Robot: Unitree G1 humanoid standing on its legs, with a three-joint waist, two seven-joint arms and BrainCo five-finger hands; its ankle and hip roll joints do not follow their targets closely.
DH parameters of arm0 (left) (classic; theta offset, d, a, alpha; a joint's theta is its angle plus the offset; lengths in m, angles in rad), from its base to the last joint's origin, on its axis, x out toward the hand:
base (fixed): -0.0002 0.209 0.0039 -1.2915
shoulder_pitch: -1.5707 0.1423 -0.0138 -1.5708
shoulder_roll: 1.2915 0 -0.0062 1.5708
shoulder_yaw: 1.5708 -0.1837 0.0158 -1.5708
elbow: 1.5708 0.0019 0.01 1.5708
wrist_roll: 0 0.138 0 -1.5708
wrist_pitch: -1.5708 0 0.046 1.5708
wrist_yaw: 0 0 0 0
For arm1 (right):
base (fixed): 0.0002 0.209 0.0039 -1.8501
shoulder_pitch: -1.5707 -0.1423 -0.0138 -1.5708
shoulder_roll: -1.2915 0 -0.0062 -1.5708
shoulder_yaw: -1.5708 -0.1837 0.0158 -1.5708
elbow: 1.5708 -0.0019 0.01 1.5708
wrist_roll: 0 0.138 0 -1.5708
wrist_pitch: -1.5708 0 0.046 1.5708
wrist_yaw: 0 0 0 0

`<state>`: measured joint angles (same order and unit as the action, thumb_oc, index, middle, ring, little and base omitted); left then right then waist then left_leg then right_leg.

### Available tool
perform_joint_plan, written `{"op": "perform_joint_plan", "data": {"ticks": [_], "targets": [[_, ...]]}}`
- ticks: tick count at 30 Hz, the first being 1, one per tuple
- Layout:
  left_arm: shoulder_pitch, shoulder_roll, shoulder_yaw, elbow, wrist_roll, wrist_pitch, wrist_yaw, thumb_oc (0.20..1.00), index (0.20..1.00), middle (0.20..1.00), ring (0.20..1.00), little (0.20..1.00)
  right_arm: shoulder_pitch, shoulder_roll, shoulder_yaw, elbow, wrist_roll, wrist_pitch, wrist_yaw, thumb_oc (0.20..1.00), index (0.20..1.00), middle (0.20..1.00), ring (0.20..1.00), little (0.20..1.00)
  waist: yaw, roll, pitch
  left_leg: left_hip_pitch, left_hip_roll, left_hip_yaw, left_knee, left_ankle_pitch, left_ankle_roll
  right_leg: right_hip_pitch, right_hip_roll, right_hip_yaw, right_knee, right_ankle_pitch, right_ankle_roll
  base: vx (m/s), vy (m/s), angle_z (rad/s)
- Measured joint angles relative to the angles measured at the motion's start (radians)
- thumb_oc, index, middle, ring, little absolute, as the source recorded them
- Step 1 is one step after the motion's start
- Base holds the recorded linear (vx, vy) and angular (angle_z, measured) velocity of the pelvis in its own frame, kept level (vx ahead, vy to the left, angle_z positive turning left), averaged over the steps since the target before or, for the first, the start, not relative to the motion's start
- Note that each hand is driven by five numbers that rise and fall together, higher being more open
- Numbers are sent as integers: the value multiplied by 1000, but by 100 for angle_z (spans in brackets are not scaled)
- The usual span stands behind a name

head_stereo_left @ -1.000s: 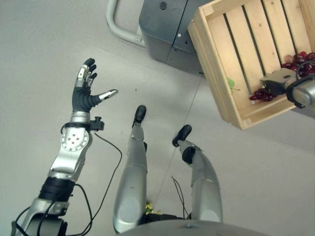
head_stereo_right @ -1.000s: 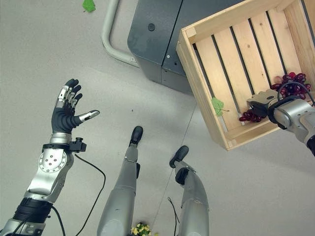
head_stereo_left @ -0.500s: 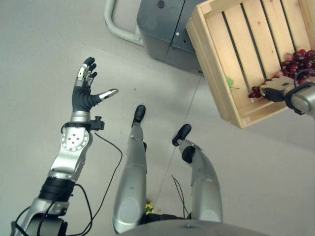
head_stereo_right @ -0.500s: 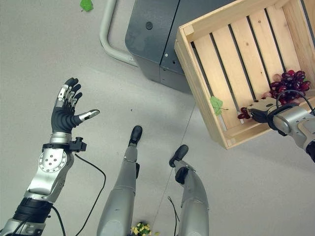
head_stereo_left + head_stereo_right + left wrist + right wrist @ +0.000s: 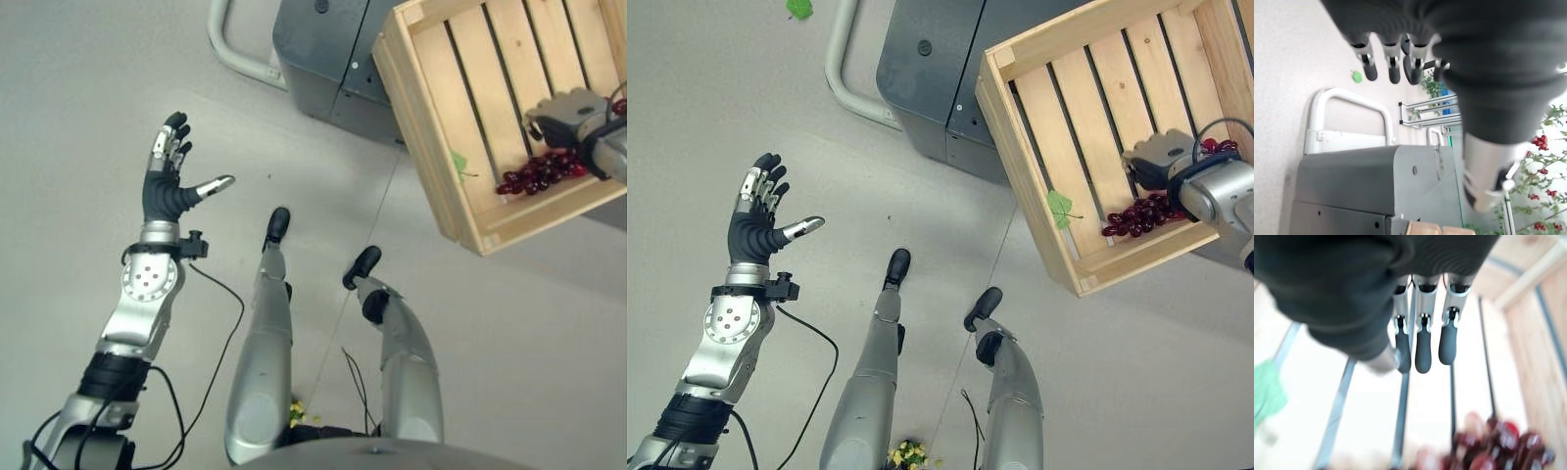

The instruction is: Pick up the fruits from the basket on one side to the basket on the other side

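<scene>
A bunch of dark red grapes (image 5: 1136,215) lies on the slatted floor of a wooden crate (image 5: 1019,166), close to its near wall. My right hand (image 5: 1161,157) hovers just beyond the bunch, inside the crate and apart from it. In the right wrist view its fingers (image 5: 1422,347) hang straight and hold nothing, with the grapes (image 5: 1488,450) past them. My left hand (image 5: 754,220) is raised over the floor on the left, open, thumb spread.
A green leaf (image 5: 1059,208) lies in the crate beside the grapes. A dark grey cabinet (image 5: 931,69) with a bent metal tube handle (image 5: 835,69) stands behind the crate. Another green leaf (image 5: 799,9) lies on the grey floor.
My right hand, which lay on the grapes, has lifted off and moved deeper into the crate. The bunch now lies uncovered by the near wall. The left hand has stayed still.
</scene>
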<state>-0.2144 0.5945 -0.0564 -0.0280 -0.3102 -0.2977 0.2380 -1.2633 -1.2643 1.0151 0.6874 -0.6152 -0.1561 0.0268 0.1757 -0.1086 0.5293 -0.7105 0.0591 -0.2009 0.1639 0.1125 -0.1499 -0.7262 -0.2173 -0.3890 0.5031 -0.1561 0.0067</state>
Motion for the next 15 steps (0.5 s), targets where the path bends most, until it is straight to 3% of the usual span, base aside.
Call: {"op": "perform_joint_plan", "data": {"ticks": [15], "targets": [[15,2,-1,-11,-1,-4,-2,1000,1000,1000,1000,1000,0,-1,60,114,-23,26,-8,1000,1000,1000,1000,1000,-22,0,0,1,6,1,-3,11,0,3,6,0,-2,7,-5,-3,4,0]]}}
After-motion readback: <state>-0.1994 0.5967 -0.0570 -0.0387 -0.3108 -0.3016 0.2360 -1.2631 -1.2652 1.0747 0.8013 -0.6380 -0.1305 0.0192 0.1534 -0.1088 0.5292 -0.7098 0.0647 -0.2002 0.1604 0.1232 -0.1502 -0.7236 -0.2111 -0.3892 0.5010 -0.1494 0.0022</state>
